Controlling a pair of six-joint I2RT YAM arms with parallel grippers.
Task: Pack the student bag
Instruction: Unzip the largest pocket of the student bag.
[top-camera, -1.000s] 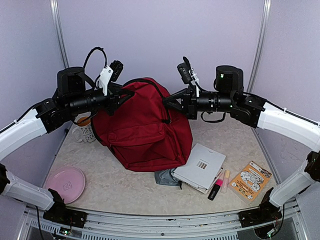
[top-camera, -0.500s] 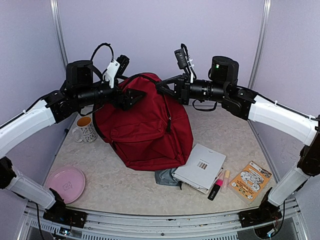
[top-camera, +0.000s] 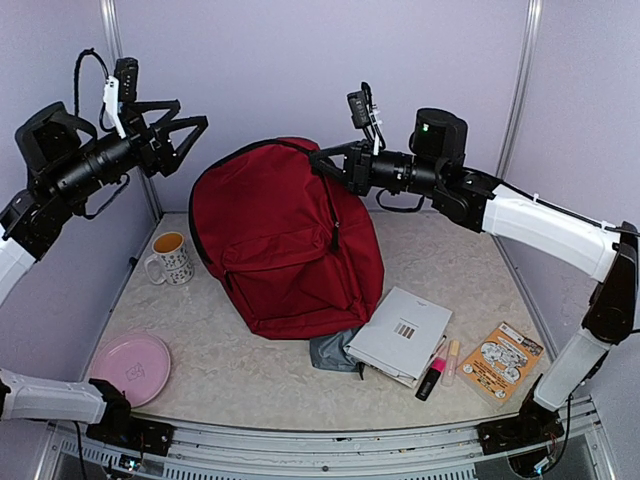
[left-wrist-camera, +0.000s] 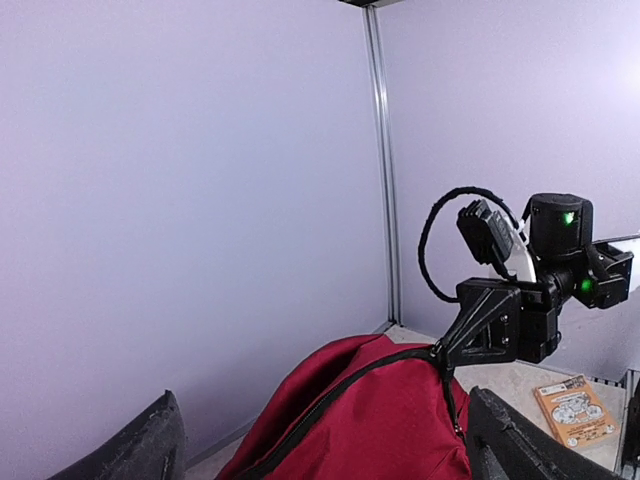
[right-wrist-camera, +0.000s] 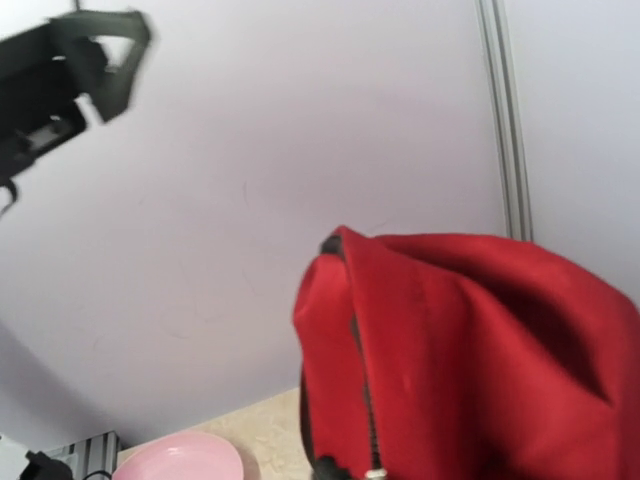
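Observation:
The student bag (top-camera: 285, 240), dark red with black zippers, stands upright at the back middle of the table. My right gripper (top-camera: 322, 162) is shut on its top right edge by the black zipper. The left wrist view shows that pinch at the zipper line (left-wrist-camera: 440, 352). My left gripper (top-camera: 190, 122) hangs open in the air up and to the left of the bag, touching nothing. Its two fingers (left-wrist-camera: 150, 450) frame the bag's top (left-wrist-camera: 380, 420) from a distance. In the right wrist view the bag (right-wrist-camera: 470, 350) fills the lower right; my own fingers there are hidden.
A mug (top-camera: 170, 258) stands left of the bag and a pink plate (top-camera: 130, 368) lies front left. A grey pouch (top-camera: 330, 352), a white book (top-camera: 400, 333), highlighters (top-camera: 432, 378) and an orange booklet (top-camera: 500, 360) lie in front and to the right.
My left gripper opened, let go of the bag's top and swung away up and to the left. The right gripper kept its hold, and the bag now stands taller.

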